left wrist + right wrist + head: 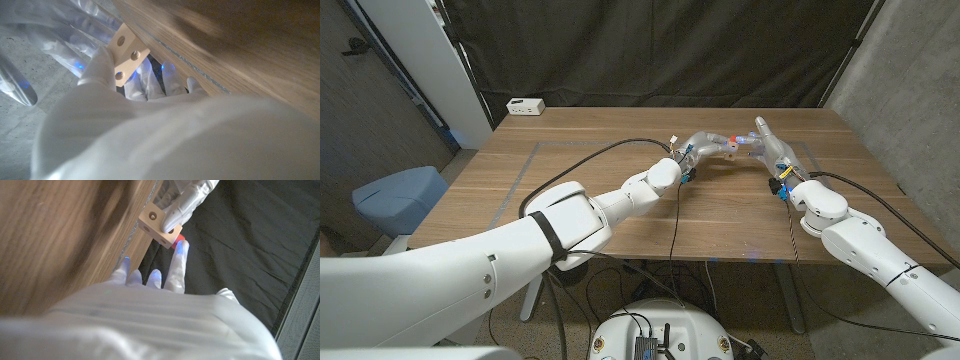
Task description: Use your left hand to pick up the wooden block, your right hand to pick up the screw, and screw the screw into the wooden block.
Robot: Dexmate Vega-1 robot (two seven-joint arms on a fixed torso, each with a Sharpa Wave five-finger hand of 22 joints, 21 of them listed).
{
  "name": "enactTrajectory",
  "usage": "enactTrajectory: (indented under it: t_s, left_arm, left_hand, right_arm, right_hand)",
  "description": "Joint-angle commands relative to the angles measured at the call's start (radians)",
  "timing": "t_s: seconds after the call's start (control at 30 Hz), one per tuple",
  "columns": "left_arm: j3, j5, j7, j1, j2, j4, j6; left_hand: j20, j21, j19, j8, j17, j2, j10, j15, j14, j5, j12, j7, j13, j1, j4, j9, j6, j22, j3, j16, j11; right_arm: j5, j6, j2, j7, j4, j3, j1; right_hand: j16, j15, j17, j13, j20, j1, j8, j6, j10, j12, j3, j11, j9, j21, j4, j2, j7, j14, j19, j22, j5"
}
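Observation:
Above the table's far middle my left hand [703, 146] grips the pale wooden block [127, 50], which has round holes in its faces. The block [157, 222] sits between both hands, with the left hand's fingers [192, 197] wrapped over its far side. A red screw [179, 241] stands at the block's upper corner, and a fingertip [181, 252] of my right hand [767, 148] presses on it. In the head view the red screw [732, 143] shows as a small spot between the two hands. My right hand's pale fingers [60, 30] reach towards the block.
A white socket box [525, 105] lies at the wooden table's [620, 225] back left corner. A blue seat [395, 195] stands off the table's left side. Black cables [620, 150] run along both arms over the tabletop. A dark curtain hangs behind.

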Motion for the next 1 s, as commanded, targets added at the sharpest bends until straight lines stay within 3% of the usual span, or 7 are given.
enactTrajectory:
  t_s: [0.03, 0.57, 0.8, 1.0]
  left_arm:
    - [0.001, 0.003, 0.006, 0.005, 0.002, -0.001, -0.017]
    - [-0.002, 0.014, 0.018, 0.014, 0.01, -0.004, -0.051]
    - [-0.004, 0.019, 0.022, 0.016, 0.012, -0.005, -0.062]
    - [-0.005, 0.024, 0.027, 0.019, 0.014, -0.007, -0.076]
  left_hand:
    - [0.002, 0.005, 0.008, 0.008, 0.002, 0.095, 0.015, -0.087, 0.014, 0.005, 0.022, 0.015, 0.007, 0.003, 0.055, 0.006, 0.077, 0.005, 0.063, 0.002, -0.009]
    - [0.003, 0.005, 0.009, 0.008, 0.003, 0.096, 0.014, -0.088, 0.013, 0.006, 0.022, 0.016, 0.008, 0.003, 0.055, 0.006, 0.078, 0.005, 0.064, 0.002, -0.009]
    - [0.002, 0.006, 0.009, 0.008, 0.003, 0.095, 0.014, -0.087, 0.013, 0.006, 0.022, 0.017, 0.007, 0.003, 0.055, 0.006, 0.077, 0.005, 0.064, 0.002, -0.009]
    - [0.001, 0.006, 0.01, 0.009, 0.002, 0.095, 0.014, -0.087, 0.013, 0.006, 0.022, 0.016, 0.007, 0.002, 0.055, 0.006, 0.078, 0.005, 0.064, 0.002, -0.009]
  right_arm:
    - [0.002, 0.015, -0.005, 0.009, -0.01, 0.006, -0.014]
    - [-0.012, -0.002, 0.002, -0.059, -0.037, 0.028, -0.044]
    - [-0.019, -0.014, 0.009, -0.089, -0.046, 0.034, -0.052]
    - [-0.022, -0.013, 0.013, -0.089, -0.039, 0.034, -0.049]
  right_hand:
    - [0.007, 0.001, -0.001, 0.001, 0.001, 0.004, 0.009, 0.019, 0.012, 0.009, -0.002, -0.001, 0.001, 0.005, -0.003, 0.004, 0.0, 0.01, 0.006, 0.004, 0.004]
    - [0.008, -0.003, -0.001, 0.001, -0.001, 0.009, 0.001, 0.021, 0.021, 0.006, -0.001, 0.004, 0.001, 0.006, -0.004, 0.006, 0.001, 0.021, 0.014, 0.004, 0.005]
    - [0.006, 0.001, -0.001, 0.001, 0.0, 0.012, -0.017, -0.009, 0.01, -0.002, -0.001, 0.026, 0.002, 0.005, -0.006, 0.005, 0.003, 0.023, 0.021, 0.004, 0.005]
    - [0.003, 0.009, -0.001, 0.002, 0.001, 0.014, -0.037, -0.048, -0.006, -0.01, -0.003, 0.03, 0.003, 0.004, -0.006, 0.003, -0.001, 0.021, 0.026, 0.004, 0.005]
